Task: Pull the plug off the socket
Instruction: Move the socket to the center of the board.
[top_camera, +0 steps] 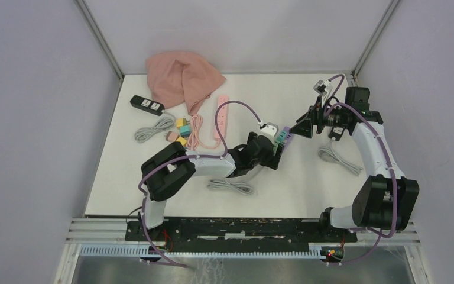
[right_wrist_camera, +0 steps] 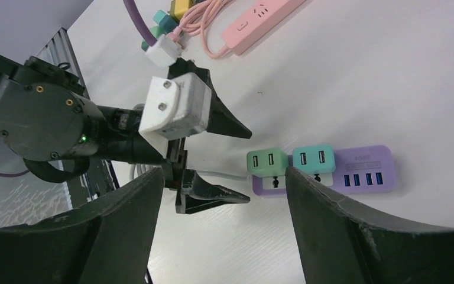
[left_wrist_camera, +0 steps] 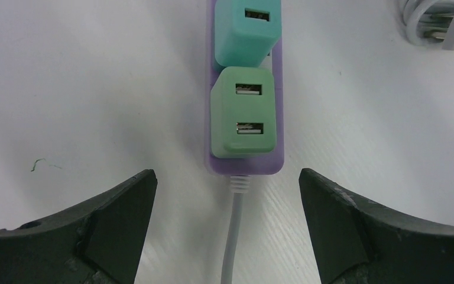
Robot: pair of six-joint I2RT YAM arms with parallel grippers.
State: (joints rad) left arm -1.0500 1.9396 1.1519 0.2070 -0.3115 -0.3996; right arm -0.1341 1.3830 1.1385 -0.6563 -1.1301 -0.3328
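Plug, the green one, sits in the purple socket strip in the middle of the table. Both the left gripper and the right gripper are wide open. The plug looks light, hard and slippery; pinch its flat sides.

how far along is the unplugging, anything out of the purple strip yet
Done: nothing unplugged; the green plug and teal plug both sit in the purple strip. In hand: left jaws open astride its cord end, touching nothing; right jaws open, aimed at it. Remaining: grip a plug, pull it free.
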